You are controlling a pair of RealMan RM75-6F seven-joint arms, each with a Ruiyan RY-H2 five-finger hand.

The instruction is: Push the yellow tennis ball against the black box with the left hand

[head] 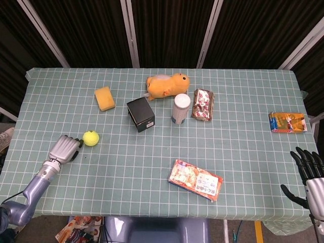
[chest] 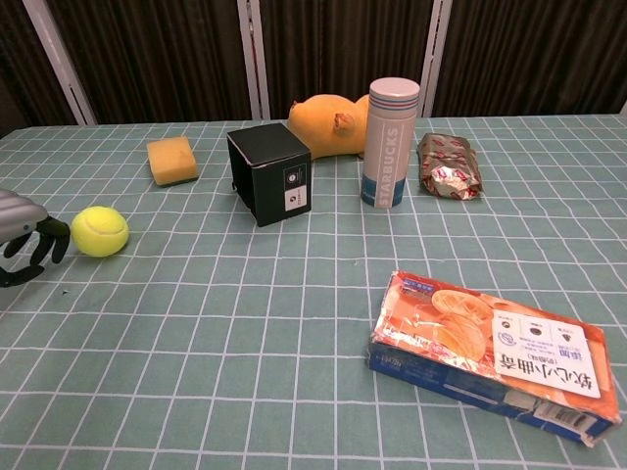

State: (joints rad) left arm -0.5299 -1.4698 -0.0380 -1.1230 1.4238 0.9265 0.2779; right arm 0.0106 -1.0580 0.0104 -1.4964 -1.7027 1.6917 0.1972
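The yellow tennis ball lies on the checked tablecloth at the left. It is well apart from the black box, which stands up and to the right of it near the table's middle. My left hand sits low on the cloth just left of the ball. Its fingers are curled in and hold nothing, and their tips are at the ball's side; I cannot tell whether they touch it. My right hand hovers off the front right corner with its fingers spread, empty.
A yellow sponge lies behind the ball. An orange plush toy, a white tumbler and a foil snack pack stand right of the box. A biscuit box lies near the front edge and an orange packet at far right.
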